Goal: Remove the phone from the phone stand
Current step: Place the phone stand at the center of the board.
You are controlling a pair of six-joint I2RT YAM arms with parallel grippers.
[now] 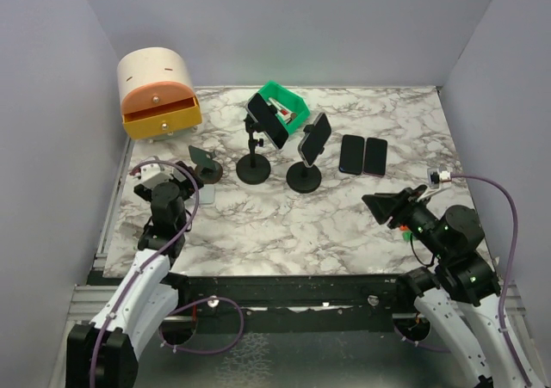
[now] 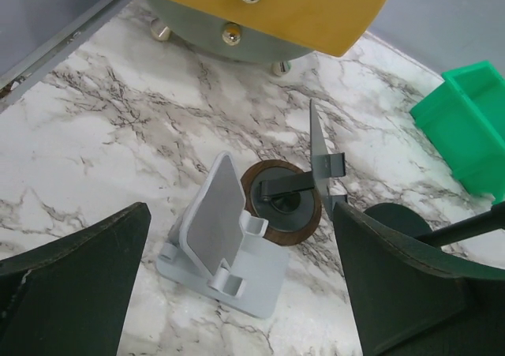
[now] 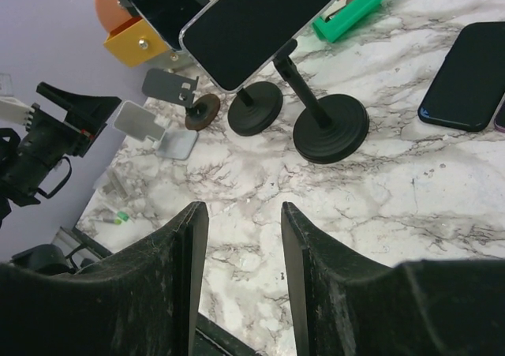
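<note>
Two black phone stands hold dark phones. One phone (image 1: 267,120) is on the left stand (image 1: 253,169), the other phone (image 1: 315,138) on the right stand (image 1: 304,177). In the right wrist view the nearer phone (image 3: 260,24) tilts above its round base (image 3: 331,127). My right gripper (image 1: 379,203) (image 3: 241,207) hovers over bare marble in front of these stands, open and empty. My left gripper (image 1: 185,186) (image 2: 242,214) is wide open above an empty grey stand (image 2: 225,237), touching nothing.
Two phones (image 1: 351,154) (image 1: 375,157) lie flat at the right. A green bin (image 1: 284,104) sits behind the stands. A cream box with a yellow drawer (image 1: 157,91) is at the back left. A small wood-based stand (image 2: 284,202) is beside the grey one.
</note>
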